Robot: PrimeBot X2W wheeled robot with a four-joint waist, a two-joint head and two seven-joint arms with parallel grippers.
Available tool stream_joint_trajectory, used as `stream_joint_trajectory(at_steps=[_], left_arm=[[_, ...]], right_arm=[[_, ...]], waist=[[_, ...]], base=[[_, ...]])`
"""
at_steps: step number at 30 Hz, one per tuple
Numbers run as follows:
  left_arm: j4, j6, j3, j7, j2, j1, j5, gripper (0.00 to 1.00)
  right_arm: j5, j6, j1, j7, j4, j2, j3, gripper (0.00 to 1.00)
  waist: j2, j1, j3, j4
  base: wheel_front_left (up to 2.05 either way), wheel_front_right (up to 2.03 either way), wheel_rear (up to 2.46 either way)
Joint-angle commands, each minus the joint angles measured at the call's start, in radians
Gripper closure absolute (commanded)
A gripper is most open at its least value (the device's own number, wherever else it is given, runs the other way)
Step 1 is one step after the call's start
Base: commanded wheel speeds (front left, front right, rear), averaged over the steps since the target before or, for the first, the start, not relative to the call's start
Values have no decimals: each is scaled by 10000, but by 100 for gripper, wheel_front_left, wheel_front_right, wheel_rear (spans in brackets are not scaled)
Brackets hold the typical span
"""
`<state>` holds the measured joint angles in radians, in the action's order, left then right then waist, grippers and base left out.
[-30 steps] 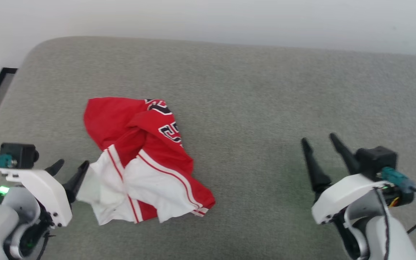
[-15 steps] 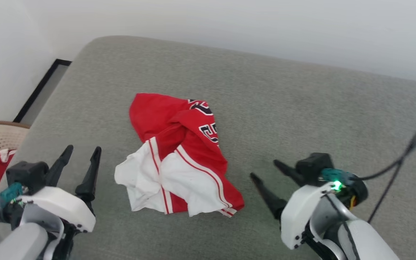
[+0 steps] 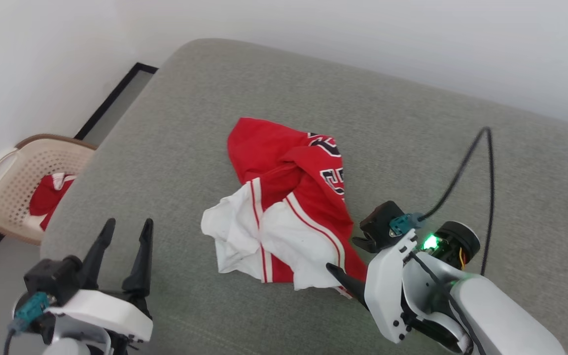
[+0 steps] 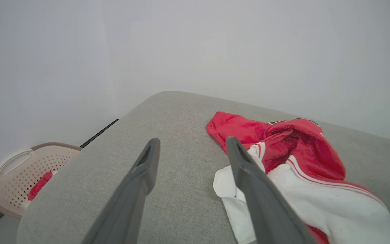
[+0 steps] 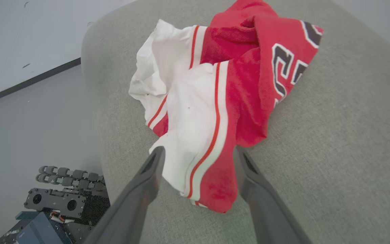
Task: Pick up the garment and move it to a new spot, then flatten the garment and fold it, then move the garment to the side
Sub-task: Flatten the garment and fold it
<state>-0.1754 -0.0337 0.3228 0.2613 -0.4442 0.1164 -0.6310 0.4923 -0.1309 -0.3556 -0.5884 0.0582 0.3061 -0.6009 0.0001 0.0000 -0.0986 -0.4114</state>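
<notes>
We are swinging our right hand (image 5: 198, 150), wide, astride the jersey (image 3: 284, 167) hem as our left hand (image 3: 129, 223), also wide, is retreating: pick-up pending.

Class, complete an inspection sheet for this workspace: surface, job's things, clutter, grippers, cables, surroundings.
Surface: grey fabric cushion, rounded corner.
Job's things: garment, crumpled in a heap, unfolded.
Clutter: dark hardware parts on the floor.
Grippers: left gripper open, apart from the garment; right gripper open, fingers straddling the garment's near corner.
Cables: black cable arcs up behind the right gripper.
Surroundings: white wall; beige basket on the floor, holding red-and-white cloth.
</notes>
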Motion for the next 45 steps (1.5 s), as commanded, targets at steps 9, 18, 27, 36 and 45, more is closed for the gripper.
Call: stream_joint_trajectory(at_steps=[9,18,27,36,45], left_arm=[[-528,1142,-1340,48,1598,-396,1190,0],[-766,1566,-2115,48,2380,-482,1638,0],[-710,1641,-2560,48,2666,-666,1768,0],[-543,1640,-2584,49,2522,-864,1651,0],[-520,1641,-2482,49,2368,-918,1583,0]], right_arm=[[97,5,-1245,-330,1577,308,-1215,0],[523,5,-2109,495,3143,45,-2049,100],[1808,5,-1597,1268,3030,-18,133,100],[1238,3,-187,1769,3162,-290,4846,100],[-1116,3,462,1557,3689,-1050,8464,100]], waist=[[-1,0,-177,-821],[-1,0,-232,-953],[-1,0,-169,-619],[-1,0,-44,-240],[-1,0,41,-90]], base=[[0,0,0],[0,0,0],[0,0,0],[0,0,0],[0,0,0]])
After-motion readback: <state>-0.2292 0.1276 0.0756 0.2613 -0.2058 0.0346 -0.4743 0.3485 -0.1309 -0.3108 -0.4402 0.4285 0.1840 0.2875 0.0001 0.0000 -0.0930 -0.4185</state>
